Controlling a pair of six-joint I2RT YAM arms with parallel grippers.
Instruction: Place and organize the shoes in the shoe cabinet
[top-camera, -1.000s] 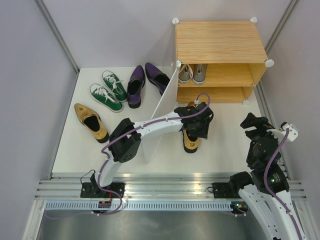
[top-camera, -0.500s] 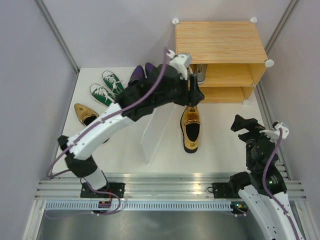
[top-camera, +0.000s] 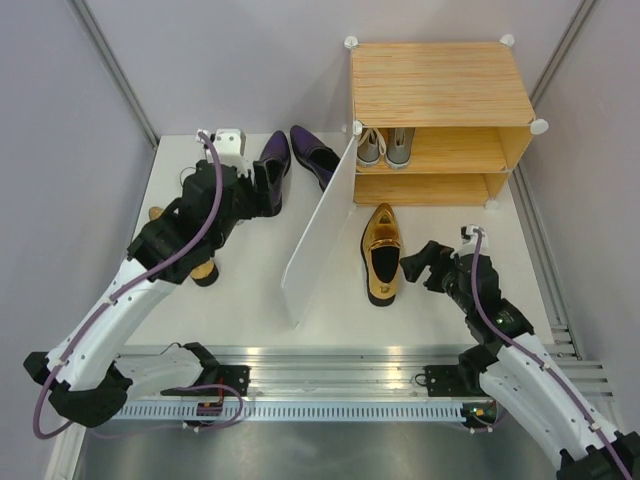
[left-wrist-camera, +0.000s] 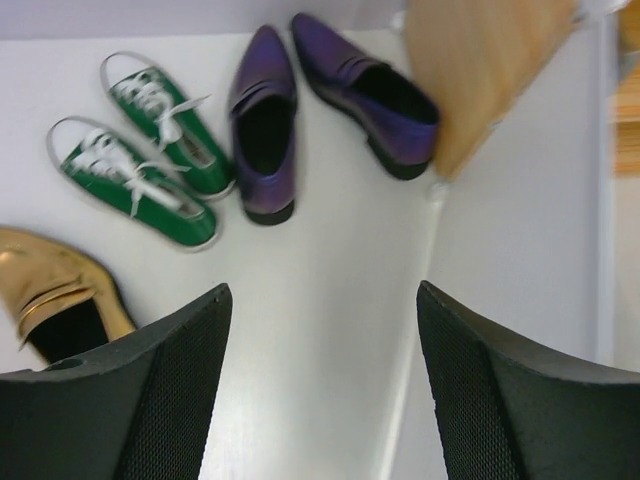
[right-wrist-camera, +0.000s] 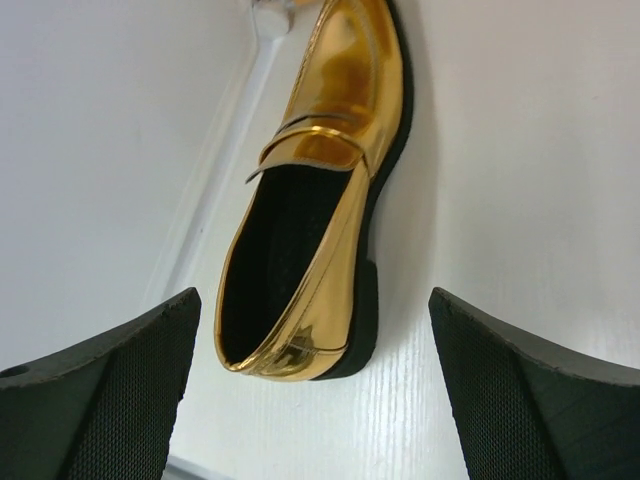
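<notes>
Swung away from the bamboo-grain wooden cabinet (top-camera: 440, 85), the left gripper (left-wrist-camera: 322, 292) hangs fingers-apart near laced green sneakers (left-wrist-camera: 130, 180); the right gripper (right-wrist-camera: 315, 300), spread wide, leans beside the glossy gold pointed shoe (top-camera: 381, 258).

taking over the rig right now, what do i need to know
Left gripper: open, empty, hovering near the purple dress shoes.
Right gripper: open, empty, over the heel of one gold shoe, which lies in front of the shoe cabinet, toe toward it.
Done: grey sneakers on the upper shelf; door open.
Left: that gold shoe, the other gold shoe, the green sneakers and the purple pair.
</notes>
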